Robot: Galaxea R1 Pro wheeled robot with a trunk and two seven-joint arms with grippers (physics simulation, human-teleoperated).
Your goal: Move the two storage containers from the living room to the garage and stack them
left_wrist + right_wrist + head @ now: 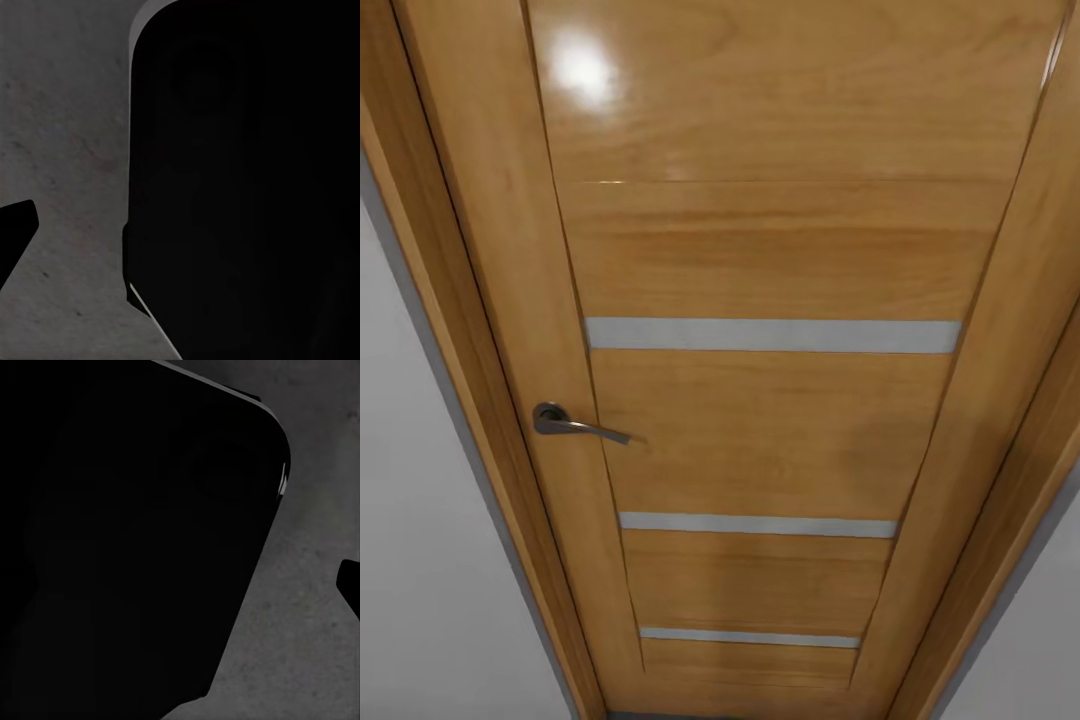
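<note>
The two storage containers are out of view. A slatted wooden door (760,420) stands shut, very close in front of my head camera. Grey rough concrete floor (67,150) shows under my left wrist, and the same floor (315,645) under my right wrist. One black fingertip (15,232) of the left gripper juts in at the frame's edge. A black fingertip (351,585) of the right gripper shows at the edge of the right wrist view. Nothing is seen between the fingers, and their spread cannot be told.
The door has a dark metal lever handle (575,422) on its left side and pale horizontal strips. White wall (420,560) flanks the frame on both sides. A large black rounded part of the robot (240,187) blocks much of each wrist view (127,547).
</note>
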